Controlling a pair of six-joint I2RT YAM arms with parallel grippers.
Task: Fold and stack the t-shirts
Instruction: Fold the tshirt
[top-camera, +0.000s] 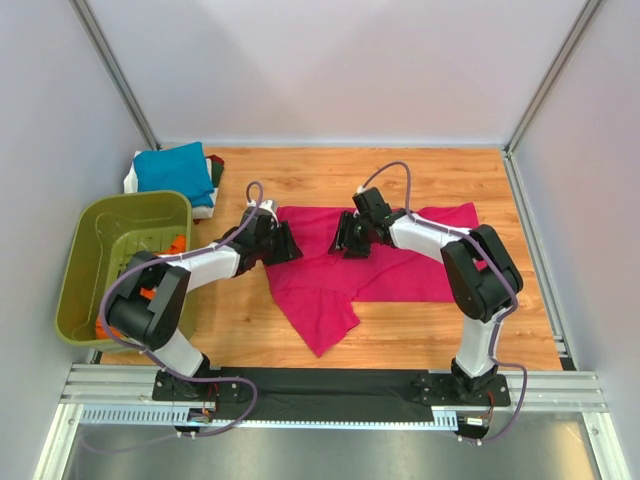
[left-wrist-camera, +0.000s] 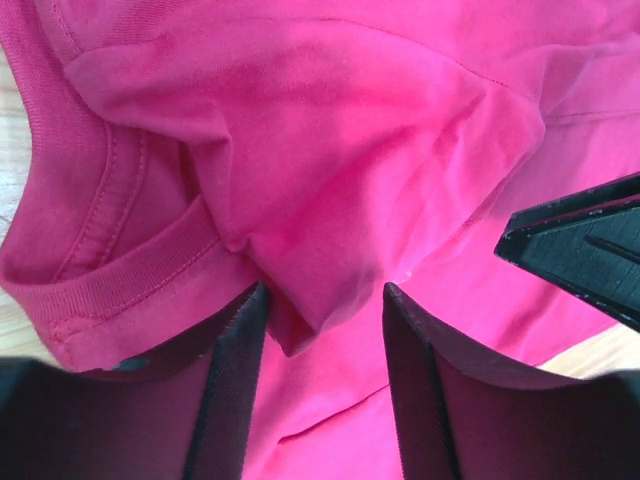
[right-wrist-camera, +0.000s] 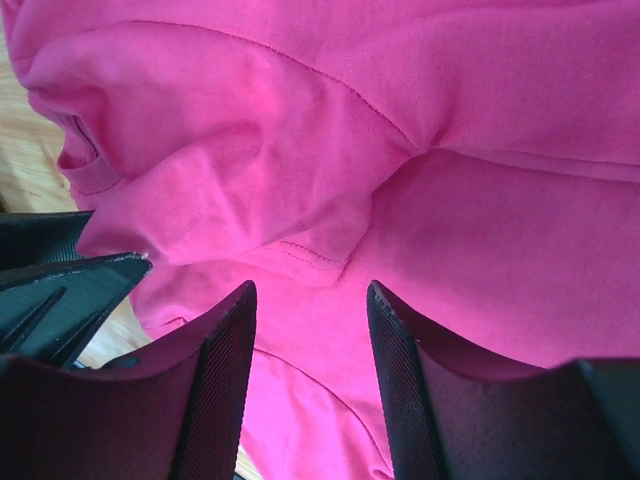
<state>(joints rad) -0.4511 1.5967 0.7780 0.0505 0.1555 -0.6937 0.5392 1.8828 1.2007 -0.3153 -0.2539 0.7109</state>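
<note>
1. Top external view: we see the magenta-pink t-shirt (top-camera: 400, 275) lying rumpled across the middle of the wooden table (top-camera: 420, 175), with one flap reaching toward the near edge.
2. At the shirt's left edge sits the left gripper (top-camera: 283, 245). Over its middle is the right gripper (top-camera: 347, 238). The two face each other, near but apart.
3. From the left wrist, we find the left jaws partly apart, low over the cloth just beside the ribbed collar (left-wrist-camera: 130, 275). A raised fold pokes up between the fingers, and it looks loose rather than clamped.
4. From the right wrist, the right jaws are likewise partly apart over a hemmed fold and hold nothing.
5. At the far left corner, a folded teal-blue t-shirt (top-camera: 172, 167) lies on a white t-shirt (top-camera: 132, 181).
6. Orange cloth (top-camera: 178, 243) shows inside the olive-green basket (top-camera: 75, 270).
</note>
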